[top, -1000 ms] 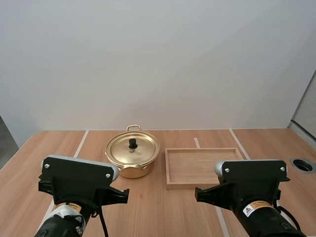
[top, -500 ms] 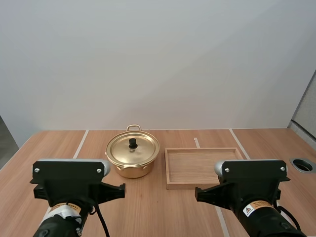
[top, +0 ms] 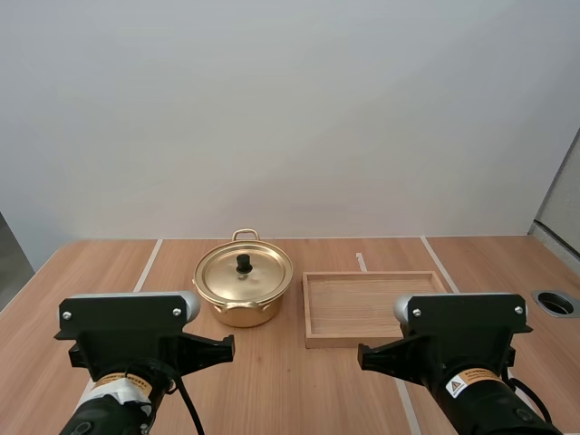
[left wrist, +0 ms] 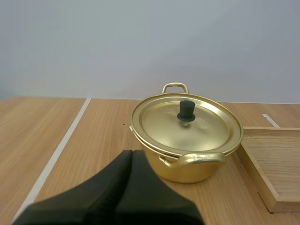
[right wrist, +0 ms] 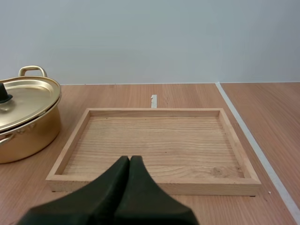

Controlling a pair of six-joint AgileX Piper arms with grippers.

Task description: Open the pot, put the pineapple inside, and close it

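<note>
Pot (top: 243, 290), gold-coloured, sits on your wooden counter (top: 299, 399), a bit left of centre in the high view, w/ its lid (top: 244, 273) on and seated flat. Black knob (top: 244, 264) stands upright at the lid's middle. You get two loop handles on the pot: one on the far side, one on the near side facing the arms. Just beside the pot, to its right, lies a shallow wooden tray (top: 376, 308); pot & tray are close but not touching.

Your left gripper (left wrist: 131, 153) is fully closed w/ nothing in it: both black fingers lie together as one dark wedge, tips aimed toward the pot's near handle (left wrist: 192, 161) but apart from it. Your right gripper (right wrist: 129, 158) is likewise closed & holds nothing, its wedge pointing at the tray's near rim (right wrist: 154, 183). Left arm (top: 136, 344) sits in front of the pot, right arm (top: 462, 344) in front of the tray.
</note>
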